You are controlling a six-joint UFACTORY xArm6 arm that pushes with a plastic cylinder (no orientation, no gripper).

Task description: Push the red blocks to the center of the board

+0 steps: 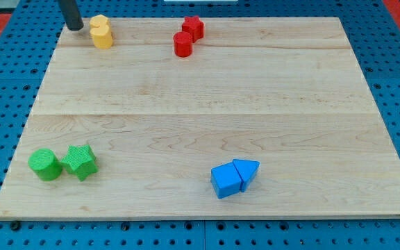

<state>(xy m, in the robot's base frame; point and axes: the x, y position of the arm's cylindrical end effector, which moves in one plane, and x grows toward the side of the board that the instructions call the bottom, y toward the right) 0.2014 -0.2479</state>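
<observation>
My tip (pixel 76 28) carries no claw and holds nothing; it rests at the wooden board's (pixel 207 97) far left, just left of two yellow plastic blocks (pixel 101 31). The red star block (pixel 193 27) and red cylinder (pixel 183 44), seemingly touching, sit far, centre. I should circle behind them and push both nearward together.

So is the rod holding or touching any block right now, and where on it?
Nothing is held. My tip is at the view's top left, just left of the yellow blocks, apart from them.

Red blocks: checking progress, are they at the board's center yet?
No, the red star and red cylinder sit together near the board's top edge; my tip is beside the yellow blocks.
</observation>
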